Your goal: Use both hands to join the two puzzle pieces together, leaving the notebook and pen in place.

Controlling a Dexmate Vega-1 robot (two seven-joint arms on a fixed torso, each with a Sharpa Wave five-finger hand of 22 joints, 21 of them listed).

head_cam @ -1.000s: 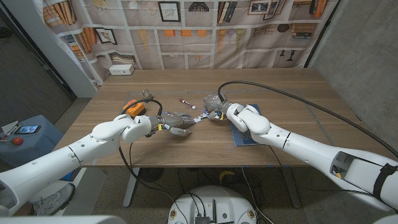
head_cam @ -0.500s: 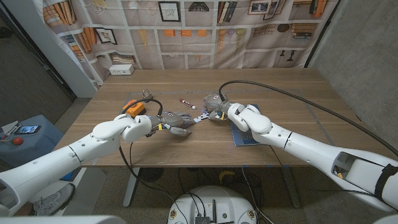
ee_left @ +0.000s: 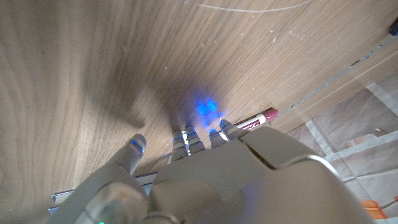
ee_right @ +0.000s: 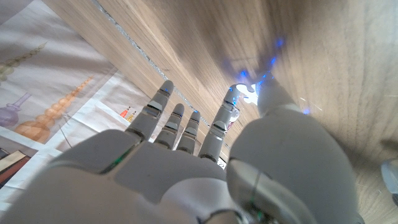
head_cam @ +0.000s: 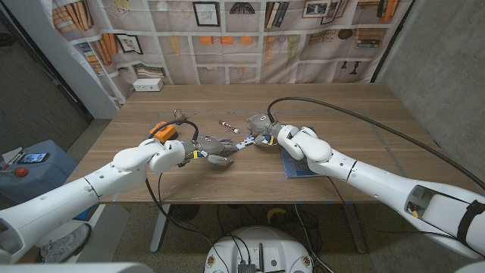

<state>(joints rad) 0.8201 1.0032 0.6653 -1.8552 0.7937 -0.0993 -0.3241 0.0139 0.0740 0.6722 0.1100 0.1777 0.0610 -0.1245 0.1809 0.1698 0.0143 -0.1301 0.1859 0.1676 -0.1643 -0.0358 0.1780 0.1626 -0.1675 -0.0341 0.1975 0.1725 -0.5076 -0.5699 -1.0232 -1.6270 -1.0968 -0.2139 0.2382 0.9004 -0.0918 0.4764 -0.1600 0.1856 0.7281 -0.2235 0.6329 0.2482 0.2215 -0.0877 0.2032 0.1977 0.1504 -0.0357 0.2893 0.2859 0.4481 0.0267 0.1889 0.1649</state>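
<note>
Two hands meet mid-table; left hand (head_cam: 214, 147) and right hand (head_cam: 260, 131) point at each other, a small white piece (head_cam: 243, 142) between their fingertips, touching both as far as I can tell; second piece not tellable; grip of either hand cannot tell, fingers extended in wrist views; pen (head_cam: 228, 124) just beyond the gap, also past left fingers (ee_left: 260, 118); blue notebook (head_cam: 292, 166) under right forearm; orange object (head_cam: 162, 130) beside left wrist.
</note>
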